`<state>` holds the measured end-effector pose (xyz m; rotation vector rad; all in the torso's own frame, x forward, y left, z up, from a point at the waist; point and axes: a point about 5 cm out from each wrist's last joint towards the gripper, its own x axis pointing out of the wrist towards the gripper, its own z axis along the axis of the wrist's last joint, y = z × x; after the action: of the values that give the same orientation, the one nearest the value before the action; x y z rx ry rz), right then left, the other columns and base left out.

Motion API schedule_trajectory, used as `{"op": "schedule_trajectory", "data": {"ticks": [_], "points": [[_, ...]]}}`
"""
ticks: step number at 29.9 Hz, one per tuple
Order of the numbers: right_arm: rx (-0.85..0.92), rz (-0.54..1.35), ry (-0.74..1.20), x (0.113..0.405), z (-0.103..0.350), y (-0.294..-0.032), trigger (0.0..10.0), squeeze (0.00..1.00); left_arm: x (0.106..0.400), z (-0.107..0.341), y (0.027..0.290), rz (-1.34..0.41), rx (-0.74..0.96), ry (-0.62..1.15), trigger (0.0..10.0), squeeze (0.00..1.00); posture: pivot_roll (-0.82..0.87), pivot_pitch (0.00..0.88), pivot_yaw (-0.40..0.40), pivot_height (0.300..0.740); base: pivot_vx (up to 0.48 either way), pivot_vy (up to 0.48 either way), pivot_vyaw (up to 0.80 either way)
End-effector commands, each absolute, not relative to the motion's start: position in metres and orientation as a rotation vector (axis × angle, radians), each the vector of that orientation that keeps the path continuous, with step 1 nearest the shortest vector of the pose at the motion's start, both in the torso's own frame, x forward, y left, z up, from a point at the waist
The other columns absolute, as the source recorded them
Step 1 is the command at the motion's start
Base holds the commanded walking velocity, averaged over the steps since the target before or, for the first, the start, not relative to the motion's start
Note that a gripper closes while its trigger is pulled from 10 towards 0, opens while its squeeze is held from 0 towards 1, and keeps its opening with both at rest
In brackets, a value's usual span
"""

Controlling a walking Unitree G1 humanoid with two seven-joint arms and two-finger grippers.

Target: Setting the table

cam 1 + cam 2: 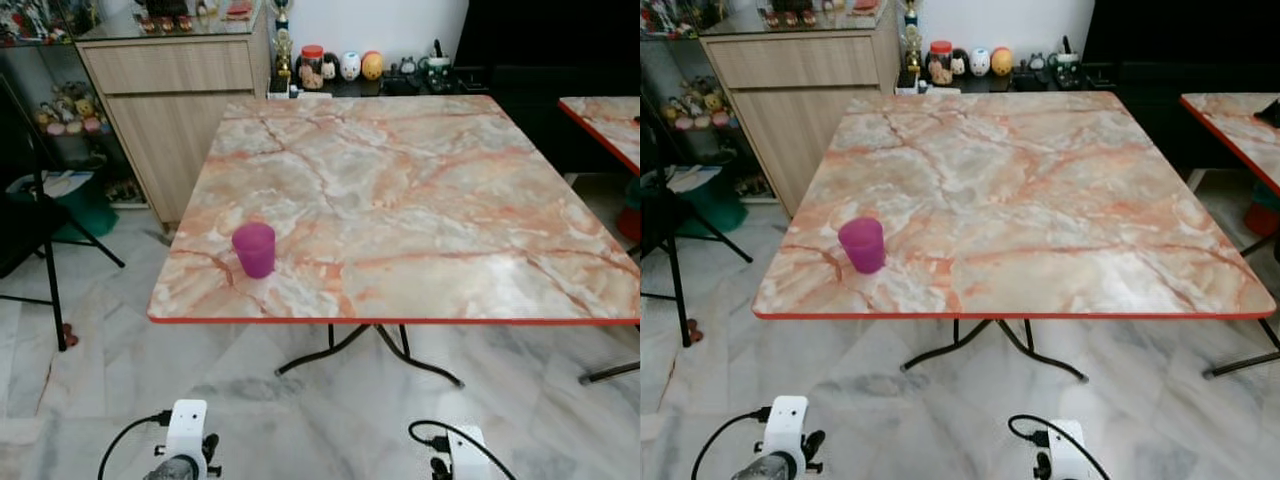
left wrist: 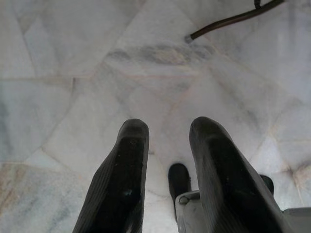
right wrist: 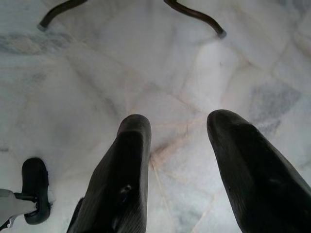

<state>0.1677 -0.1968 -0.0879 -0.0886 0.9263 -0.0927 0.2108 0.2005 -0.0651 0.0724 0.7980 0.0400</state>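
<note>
Left end effector (image 2: 167, 141): hanging low over the marble floor (image 2: 73, 73), fingers narrowly parted, holding nothing.
Right end effector (image 3: 177, 141): low over the same floor, fingers spread wider, empty.
Cup (image 1: 254, 249): purple, upright, near-left part of the counter (image 1: 420, 190).
Cabinet (image 1: 175, 110): wooden, far left, beside the counter.
Jars and figurines (image 1: 340, 66): beyond the counter's far edge.

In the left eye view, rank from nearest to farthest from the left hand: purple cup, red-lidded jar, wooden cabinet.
1. Purple cup, on the table's near left corner.
2. Wooden cabinet, beyond the table's left side.
3. Red-lidded jar, behind the table's far edge.
</note>
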Motion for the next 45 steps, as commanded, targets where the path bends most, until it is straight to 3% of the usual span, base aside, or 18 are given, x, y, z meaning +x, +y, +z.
{"op": "schedule_trajectory", "data": {"ticks": [1,19,26,27,28,29,34,37,40,42,45], "points": [[-0.088,-0.087,0.918,0.171,-0.087,-0.195,10.0,0.00,0.211,-0.064,0.203,0.050,0.079,0.792,10.0,0.00,0.01,0.000,-0.014,0.740,0.304,0.000,0.00],[-0.088,-0.082,0.921,0.170,-0.087,-0.194,10.0,0.00,0.210,-0.064,0.209,0.083,0.077,0.791,10.0,0.00,0.01,0.000,-0.011,0.740,0.000,0.000,0.00],[-0.092,-0.088,0.925,0.168,-0.088,-0.196,10.0,0.00,0.207,-0.051,0.249,0.258,0.093,0.675,10.0,0.00,0.02,0.000,-0.010,0.740,0.000,0.000,0.00],[-0.097,-0.088,0.928,0.168,-0.088,-0.197,10.0,0.00,0.208,-0.042,0.268,0.360,0.115,0.610,10.0,0.00,0.03,0.000,-0.014,0.740,0.000,0.000,0.00],[-0.097,-0.088,0.928,0.168,-0.088,-0.197,10.0,0.00,0.208,-0.042,0.268,0.360,0.115,0.610,10.0,0.00,0.03,0.000,-0.014,0.740,0.000,0.000,0.00],[-0.098,-0.087,0.929,0.168,-0.088,-0.198,10.0,0.00,0.207,-0.031,0.288,0.446,0.151,0.542,10.0,0.00,0.03,0.000,-0.015,0.740,0.000,0.000,0.00],[-0.101,-0.082,0.929,0.168,-0.088,-0.199,10.0,0.00,0.214,0.012,0.331,0.673,0.245,0.301,10.0,0.00,0.03,0.000,-0.019,0.740,0.000,0.000,0.00],[-0.101,-0.081,0.928,0.168,-0.087,-0.199,10.0,0.00,0.221,0.031,0.340,0.718,0.281,0.205,10.0,0.00,0.04,0.000,-0.025,0.740,0.000,0.000,0.00],[-0.107,-0.074,0.930,0.169,-0.087,-0.199,10.0,0.00,0.260,0.085,0.338,0.678,0.326,-0.043,10.0,0.00,0.05,0.000,-0.027,0.740,0.000,0.000,0.00],[-0.108,-0.073,0.932,0.169,-0.087,-0.197,10.0,0.00,0.290,0.123,0.321,0.577,0.327,-0.194,10.0,0.00,0.05,0.000,-0.025,0.740,0.000,0.000,0.00],[-0.103,-0.079,0.933,0.169,-0.088,-0.196,10.0,0.00,0.309,0.138,0.297,0.425,0.395,-0.249,10.0,0.00,0.04,0.000,-0.020,0.740,0.000,0.000,0.00]]}}
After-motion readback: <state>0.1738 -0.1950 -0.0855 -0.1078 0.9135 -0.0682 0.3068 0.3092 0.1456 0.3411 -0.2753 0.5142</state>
